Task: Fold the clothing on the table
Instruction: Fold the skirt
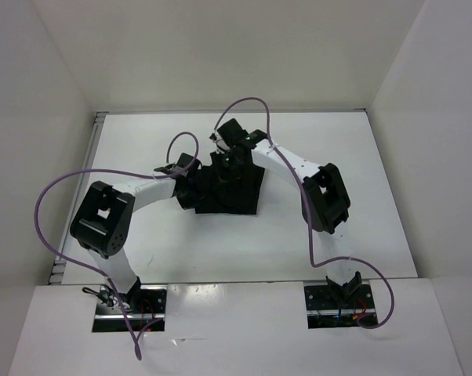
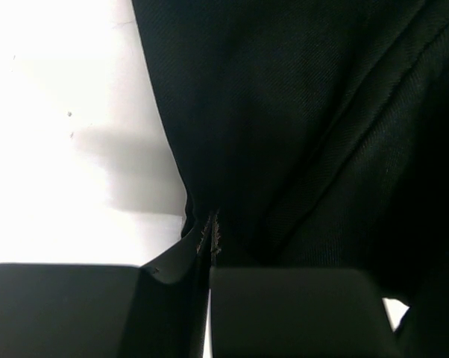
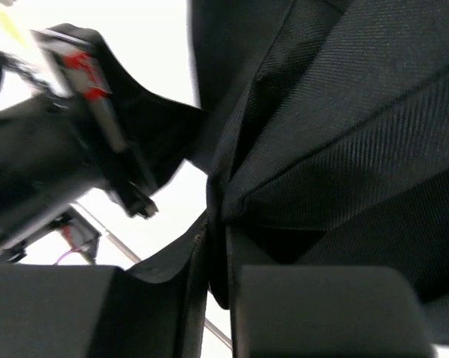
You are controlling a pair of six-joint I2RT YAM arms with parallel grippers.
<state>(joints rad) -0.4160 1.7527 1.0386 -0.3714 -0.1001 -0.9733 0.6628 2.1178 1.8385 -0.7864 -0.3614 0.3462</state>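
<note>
White walls box in the glossy table on three sides, so room is decent but not endless. The clothing sits dead centre in the top view, bunched into a compact dark block. It looks light, floppy and creasy, not slippery, so my guess is it'll sag and drag unless it's taken by an edge or corner. The left gripper is clenched on a pinch of cloth along the garment's left edge. The right gripper has a thick fold between nearly closed jaws, and I honestly can't tell if it's clamping. Bare tabletop shows lower left and right of frame, so that's probably the best place to spread out.
</note>
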